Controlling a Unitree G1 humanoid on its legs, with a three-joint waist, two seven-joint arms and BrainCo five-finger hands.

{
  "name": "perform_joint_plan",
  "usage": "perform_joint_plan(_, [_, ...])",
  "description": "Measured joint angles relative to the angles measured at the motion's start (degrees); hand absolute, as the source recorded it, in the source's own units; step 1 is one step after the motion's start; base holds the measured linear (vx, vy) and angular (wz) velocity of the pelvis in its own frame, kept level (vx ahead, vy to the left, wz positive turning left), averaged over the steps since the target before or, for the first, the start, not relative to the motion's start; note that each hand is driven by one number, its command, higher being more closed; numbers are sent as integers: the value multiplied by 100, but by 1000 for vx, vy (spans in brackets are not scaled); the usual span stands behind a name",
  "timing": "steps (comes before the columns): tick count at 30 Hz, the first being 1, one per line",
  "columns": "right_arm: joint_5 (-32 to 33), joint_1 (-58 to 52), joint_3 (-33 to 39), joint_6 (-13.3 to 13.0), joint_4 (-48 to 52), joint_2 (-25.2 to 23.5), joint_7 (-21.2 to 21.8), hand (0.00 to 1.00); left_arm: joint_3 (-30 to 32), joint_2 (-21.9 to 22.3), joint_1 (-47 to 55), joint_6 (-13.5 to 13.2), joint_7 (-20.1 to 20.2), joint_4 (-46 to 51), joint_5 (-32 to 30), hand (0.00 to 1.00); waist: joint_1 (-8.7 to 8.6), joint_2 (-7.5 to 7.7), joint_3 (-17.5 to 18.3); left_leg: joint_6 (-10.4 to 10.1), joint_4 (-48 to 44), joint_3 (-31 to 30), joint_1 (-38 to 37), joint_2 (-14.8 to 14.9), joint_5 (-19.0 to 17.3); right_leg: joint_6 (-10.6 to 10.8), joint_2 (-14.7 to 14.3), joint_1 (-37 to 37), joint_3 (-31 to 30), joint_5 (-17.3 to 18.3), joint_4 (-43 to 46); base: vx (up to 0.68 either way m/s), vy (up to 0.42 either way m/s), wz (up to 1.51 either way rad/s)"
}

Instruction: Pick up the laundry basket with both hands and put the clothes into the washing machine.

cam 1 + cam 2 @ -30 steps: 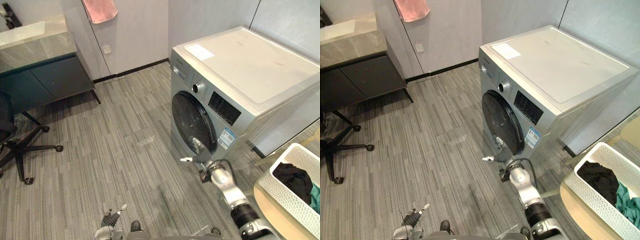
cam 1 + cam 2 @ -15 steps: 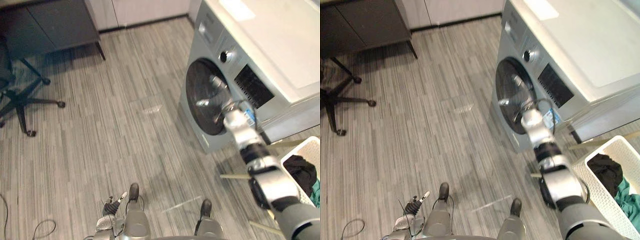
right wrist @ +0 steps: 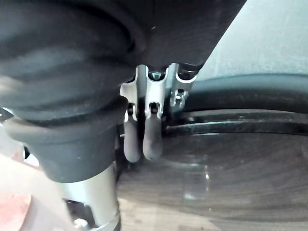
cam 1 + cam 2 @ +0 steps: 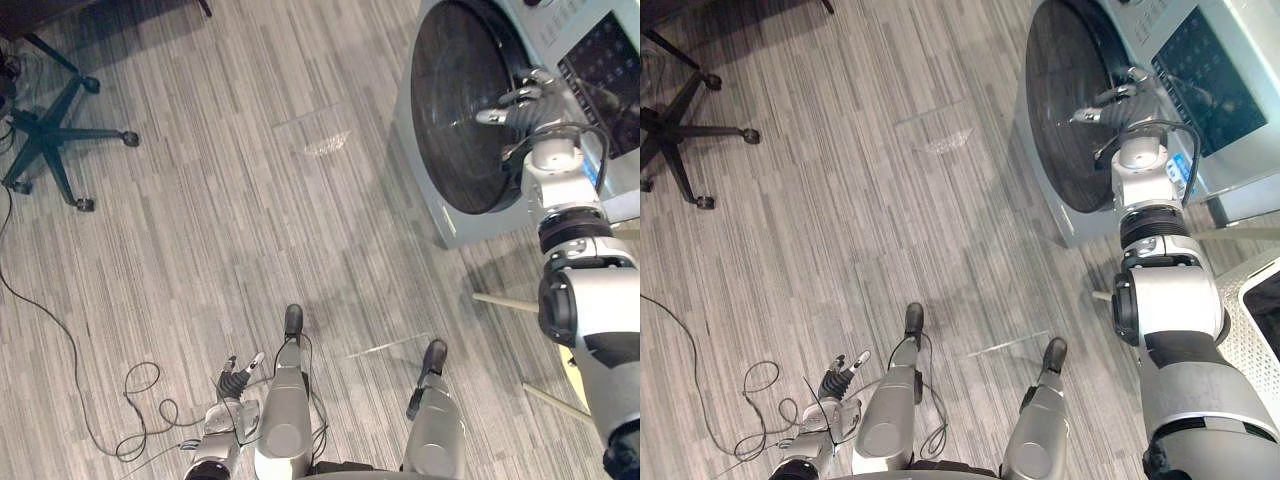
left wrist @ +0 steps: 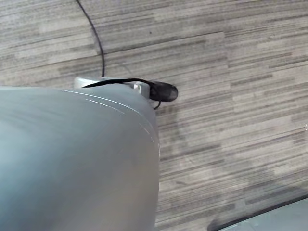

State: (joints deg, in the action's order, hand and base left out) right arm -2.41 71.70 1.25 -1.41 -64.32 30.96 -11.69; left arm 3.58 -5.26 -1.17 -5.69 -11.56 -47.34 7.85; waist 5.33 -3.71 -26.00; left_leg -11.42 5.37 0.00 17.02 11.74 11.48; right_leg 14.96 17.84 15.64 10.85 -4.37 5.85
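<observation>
Two hands work well apart. The right hand [image 4: 517, 98] has its silver, dark-tipped fingers [image 3: 153, 143] spread at the rim of the round, dark glass door [image 4: 455, 110] in the grey metal washing machine [image 4: 455, 228]. The white, perforated plastic laundry basket [image 4: 1255, 345] stands just right of the washing machine's front, apart from both hands. The left hand [image 4: 232, 378] hangs with fingers relaxed over the striped grey floor [image 4: 200, 230], well left of the washing machine.
</observation>
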Motion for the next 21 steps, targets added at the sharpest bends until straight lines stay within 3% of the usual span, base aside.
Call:
perform_joint_plan(17, [129, 205, 0, -273, 34, 289, -712, 0, -862, 40, -482, -113, -135, -61, 395, 0, 36, -112, -95, -35, 1, -417, 852, -150, 202, 80, 133, 674, 215, -66, 245, -65, -16, 9])
perform_joint_plan(21, [409, -453, -9, -381, 989, 115, -723, 0, -833, 88, -648, -119, -259, -278, 500, 0, 36, -116, -82, -35, -2, -432, 825, -157, 202, 73, 146, 694, 200, -28, 321, -5, -37, -1])
